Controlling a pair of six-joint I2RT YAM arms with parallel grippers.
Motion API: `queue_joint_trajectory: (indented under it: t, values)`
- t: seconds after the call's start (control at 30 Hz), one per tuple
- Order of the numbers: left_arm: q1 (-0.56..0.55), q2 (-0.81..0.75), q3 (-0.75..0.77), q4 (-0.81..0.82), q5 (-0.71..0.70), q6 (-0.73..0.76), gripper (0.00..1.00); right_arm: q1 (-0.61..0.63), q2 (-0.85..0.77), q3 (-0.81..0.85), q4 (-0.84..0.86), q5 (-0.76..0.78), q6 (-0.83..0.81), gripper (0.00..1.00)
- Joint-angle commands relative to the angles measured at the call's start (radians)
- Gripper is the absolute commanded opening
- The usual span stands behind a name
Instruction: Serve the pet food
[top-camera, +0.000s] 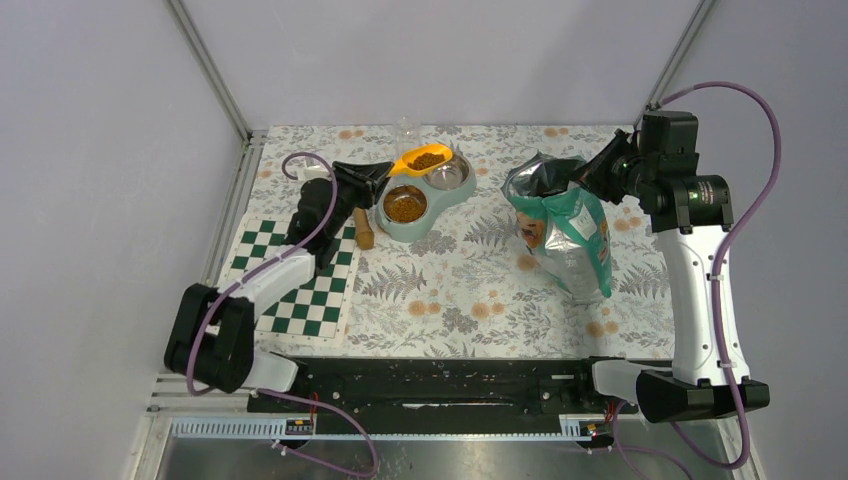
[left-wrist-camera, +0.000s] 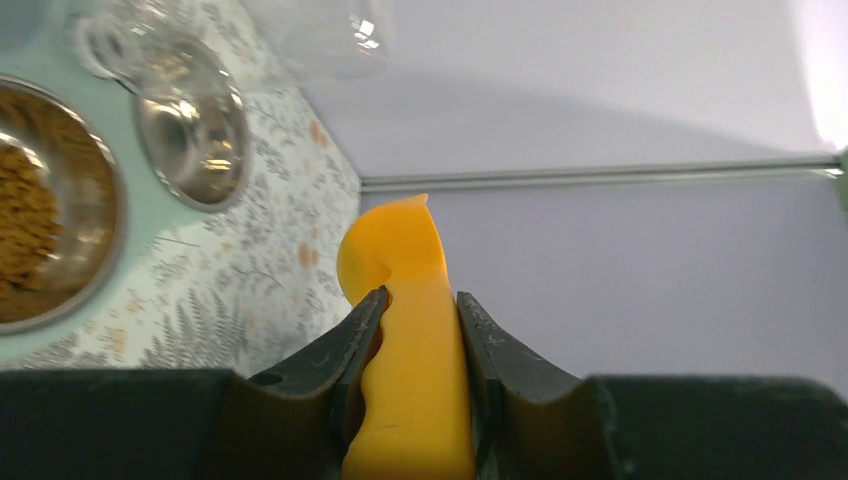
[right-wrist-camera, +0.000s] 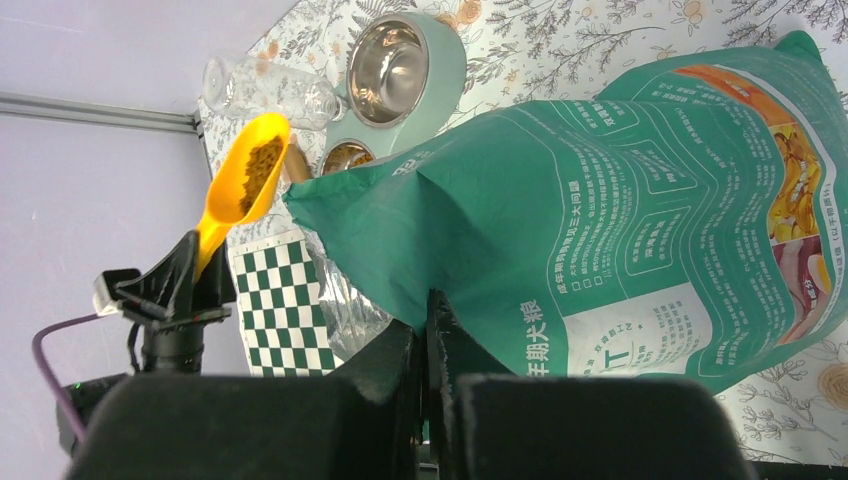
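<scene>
Scene: a worktop (top-camera: 450, 290) under a fern-and-flower cloth, seen from above with 2 robot arms. A pale green feeder (top-camera: 412, 234) with 2 steel bowls sits toward its far side (every place below is given from this feeder).
Pet food: brown pet food (top-camera: 405, 206) shows in 2 places. 1 layer lies in the feeder's nearer bowl (top-camera: 384, 203). 1 heap rides in the orange scoop (top-camera: 420, 160), raised over the feeder's far-left side.
Left hand: the left hand (top-camera: 383, 174) reaches in from the feeder's left. It pinches the scoop's handle, 1 finger pressed to each side.
Right hand: the right hand (top-camera: 592, 176), well right of the feeder, is pressed together on the top edge of the bag (top-camera: 565, 225).
Bag: teal and silver, standing open to the feeder's right, well apart from it.
Far bowl: the far bowl (top-camera: 448, 173) shows bare steel, with no kibble visible in it.
Done: judging by the layout, 1 bowl is served and a fresh scoopful is loaded and level.
Left: the scoop looks due to be tipped into a bowl, though which bowl cannot be told. Putting down the scoop and bag would follow.
Nearby: a checkered mat (top-camera: 300, 275) lies left of the feeder and nearer the arms. A small brown wooden piece (top-camera: 363, 228) lies just left of the feeder, and a clear container (top-camera: 405, 128) sits just behind it.
</scene>
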Motion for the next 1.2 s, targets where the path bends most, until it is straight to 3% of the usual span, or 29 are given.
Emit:
queue_joint_trajectory:
  t: [0.0, 0.37, 0.87, 1.17]
  values:
    - [0.013, 0.091, 0.067, 0.120, -0.097, 0.038, 0.00, 0.000, -0.070, 0.039, 0.167, -0.060, 0.029, 0.00]
    - [0.010, 0.305, 0.164, 0.212, -0.106, 0.140, 0.00, -0.001, -0.071, 0.046, 0.168, -0.059, 0.028, 0.00]
    - [-0.015, 0.399, 0.271, -0.021, -0.217, 0.246, 0.00, -0.001, -0.047, 0.058, 0.165, -0.081, 0.030, 0.00]
    - [-0.084, 0.422, 0.402, -0.282, -0.382, 0.374, 0.00, -0.001, -0.049, 0.047, 0.155, -0.057, 0.017, 0.00]
